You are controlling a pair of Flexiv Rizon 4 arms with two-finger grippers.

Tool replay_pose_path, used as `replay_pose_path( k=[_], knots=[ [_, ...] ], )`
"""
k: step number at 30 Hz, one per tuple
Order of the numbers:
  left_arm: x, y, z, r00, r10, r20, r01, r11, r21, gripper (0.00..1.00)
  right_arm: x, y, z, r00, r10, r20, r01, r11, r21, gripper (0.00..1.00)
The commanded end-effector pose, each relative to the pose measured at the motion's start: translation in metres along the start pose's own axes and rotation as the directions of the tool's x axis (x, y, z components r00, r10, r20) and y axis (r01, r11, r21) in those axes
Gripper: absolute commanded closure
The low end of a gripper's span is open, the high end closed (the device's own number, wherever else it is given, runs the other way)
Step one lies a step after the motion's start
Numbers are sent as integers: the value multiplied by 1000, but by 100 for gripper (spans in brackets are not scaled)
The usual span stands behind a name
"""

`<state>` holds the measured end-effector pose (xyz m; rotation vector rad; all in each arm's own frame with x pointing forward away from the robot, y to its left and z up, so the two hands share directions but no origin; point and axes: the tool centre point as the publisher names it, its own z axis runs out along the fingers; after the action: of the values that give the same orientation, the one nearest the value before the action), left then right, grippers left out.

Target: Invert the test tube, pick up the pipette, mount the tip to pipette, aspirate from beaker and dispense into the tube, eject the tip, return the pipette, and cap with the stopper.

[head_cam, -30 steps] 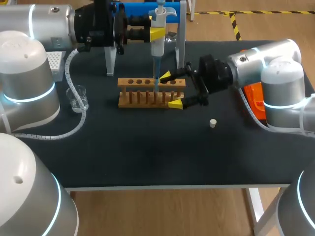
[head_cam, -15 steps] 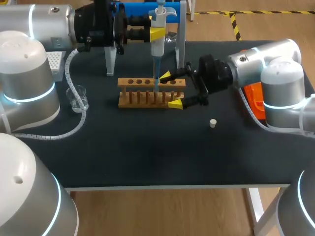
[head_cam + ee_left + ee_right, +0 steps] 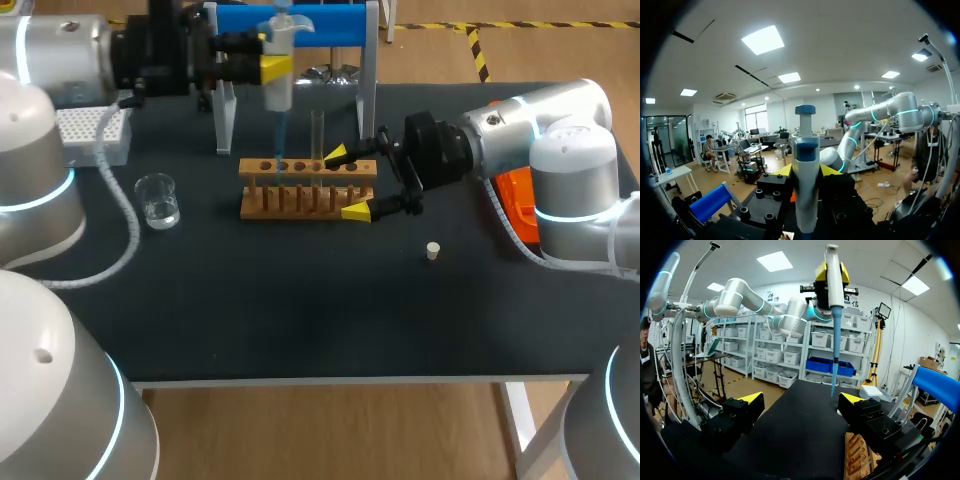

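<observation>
Pipette (image 3: 278, 90) gripped by left claw (image 3: 268, 68) near table's (image 3: 300, 320) far edge.
Right claw (image 3: 351, 183) is held wide open, empty, at rack's (image 3: 290, 200) end.

On our desk (image 3: 300, 320) the beaker (image 3: 158, 200) lies left of the rack (image 3: 308, 190), the tip box (image 3: 90, 135) behind the beaker, the stopper (image 3: 433, 251) to the rack's right; a tube (image 3: 317, 132) stands in the rack.

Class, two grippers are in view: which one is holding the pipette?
The left gripper: its fingers clamp the pipette, whereas the right gripper stands open, empty, at the wooden rack.
</observation>
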<state>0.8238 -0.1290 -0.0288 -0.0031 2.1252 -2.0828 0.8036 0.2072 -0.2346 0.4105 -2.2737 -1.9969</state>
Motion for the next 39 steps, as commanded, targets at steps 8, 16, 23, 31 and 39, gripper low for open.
replay_pose_path(
  k=[8, 16, 23, 31, 39],
  knots=[
    [-18, 26, -115, 998, -6, 57, 7, 1000, -15, 100, 0, 1, -1, 1000, 0, -1, 0, 1000, 2, 0],
    [-43, 48, -150, 997, 9, 76, -8, 1000, -10, 100, 0, 1, -1, 1000, 0, -1, 0, 1000, 2, 0],
    [-64, 68, -168, 995, -10, 96, 8, 1000, 28, 100, 0, 1, -1, 1000, 0, -1, 0, 1000, 2, 0],
    [-84, 79, -182, 994, -26, 105, 22, 999, 40, 100, 0, 1, -1, 1000, 0, -1, 0, 1000, 2, 0],
    [-95, 91, -188, 993, -52, 109, 48, 998, 32, 100, 0, 1, -1, 1000, 0, -1, 0, 1000, 2, 0]
  ],
)
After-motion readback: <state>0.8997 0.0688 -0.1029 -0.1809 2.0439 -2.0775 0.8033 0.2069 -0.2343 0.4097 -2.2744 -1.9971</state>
